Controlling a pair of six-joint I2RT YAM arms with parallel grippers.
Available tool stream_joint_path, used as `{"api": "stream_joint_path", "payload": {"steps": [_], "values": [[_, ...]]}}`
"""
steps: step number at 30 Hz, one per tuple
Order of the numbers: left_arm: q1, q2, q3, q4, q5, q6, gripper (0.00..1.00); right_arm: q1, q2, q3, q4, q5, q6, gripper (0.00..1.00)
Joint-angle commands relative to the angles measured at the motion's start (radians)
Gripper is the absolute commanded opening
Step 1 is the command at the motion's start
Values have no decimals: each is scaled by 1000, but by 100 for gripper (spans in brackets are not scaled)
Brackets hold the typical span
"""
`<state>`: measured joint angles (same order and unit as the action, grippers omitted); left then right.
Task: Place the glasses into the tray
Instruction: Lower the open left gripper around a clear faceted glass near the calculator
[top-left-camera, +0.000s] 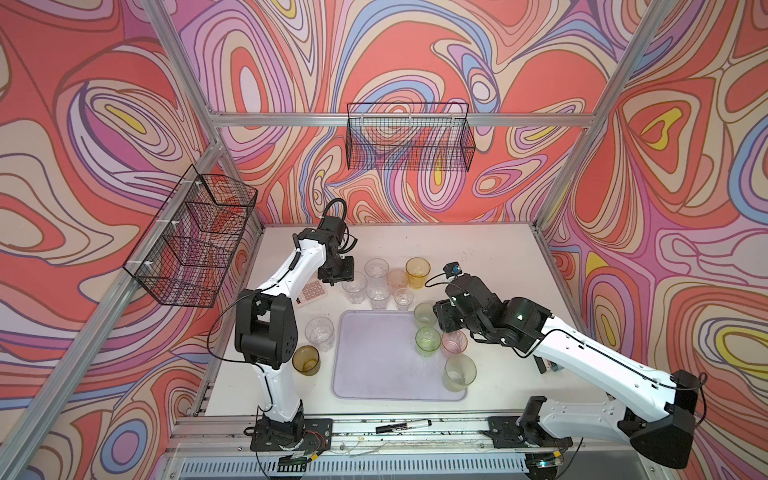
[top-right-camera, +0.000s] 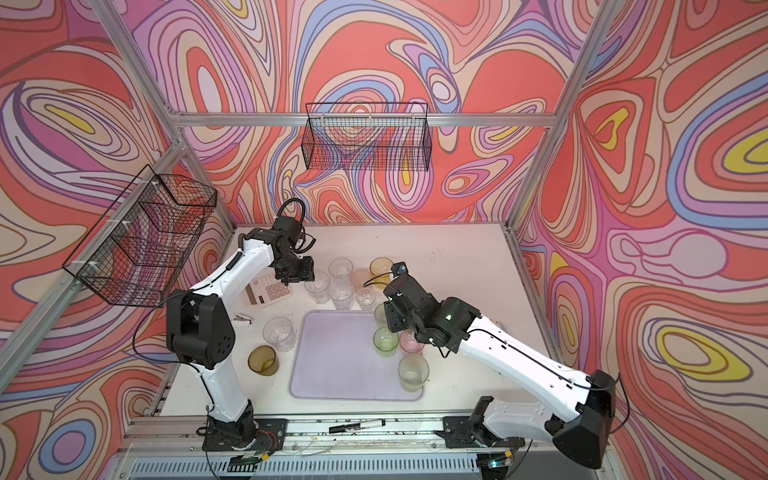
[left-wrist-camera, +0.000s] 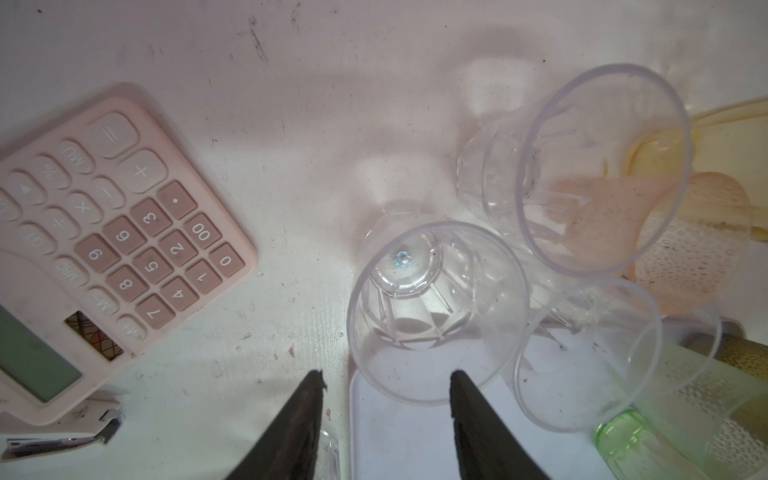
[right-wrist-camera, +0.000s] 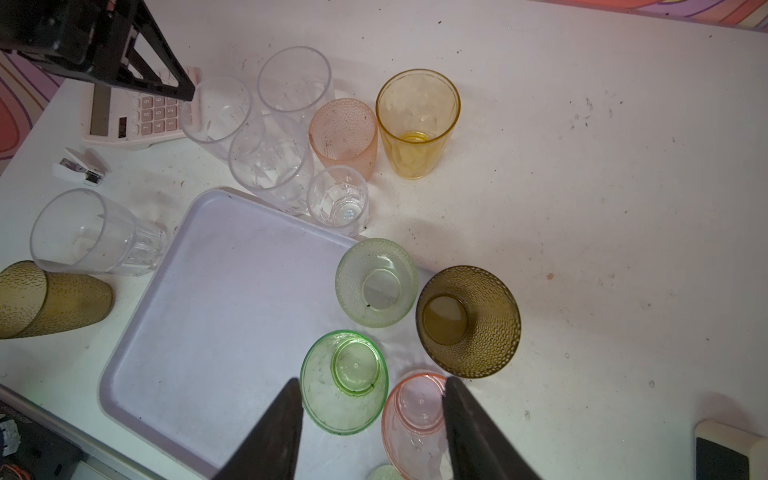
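Fingers (left-wrist-camera: 309, 415) of the left gripper (left-wrist-camera: 387, 372) stood apart across the rim of a clear faceted glass (left-wrist-camera: 436, 311), one outside its wall and one over its mouth, not visibly pinching it. That straddling pose likely suited a grip on the wall, because other clear glasses (left-wrist-camera: 602, 166), a peach glass (left-wrist-camera: 685, 249) and an amber glass (top-left-camera: 417, 272) crowded its far side. This cluster stood upright on the white bench (top-left-camera: 478, 257), just behind the pale lavender tray (top-left-camera: 374, 374).

The right gripper (right-wrist-camera: 372, 379) hovered with fingers parted and empty over a bright green glass (right-wrist-camera: 345, 382) inside the tray's right edge. A pink glass (right-wrist-camera: 415, 415) stood just beside it; whether that one sat inside the rim could not be told. A pale green dotted glass (right-wrist-camera: 376, 282) and a larger pale olive glass (top-left-camera: 459, 372) stood along the same edge, probably to leave the centre free.

A clear glass (top-left-camera: 320, 334) and an olive-brown glass (top-left-camera: 306, 360) stood left of the tray. A pink calculator (left-wrist-camera: 104, 232) lay left of the cluster.
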<state>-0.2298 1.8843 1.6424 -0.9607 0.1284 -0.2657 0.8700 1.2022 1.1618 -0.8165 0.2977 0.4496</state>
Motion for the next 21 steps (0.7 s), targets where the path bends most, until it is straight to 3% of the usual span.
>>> {"api": "stream_joint_path", "payload": {"steps": [1,8,21], "values": [[-6,25,31,-41,-38,0,49,-2,-6,-5,3,-4,-10,56],[-5,57,57,-53,-87,1,47,-2,-10,-2,0,1,-12,56],[-6,103,58,-37,-71,-8,38,-3,-18,-11,1,1,-11,55]]}}
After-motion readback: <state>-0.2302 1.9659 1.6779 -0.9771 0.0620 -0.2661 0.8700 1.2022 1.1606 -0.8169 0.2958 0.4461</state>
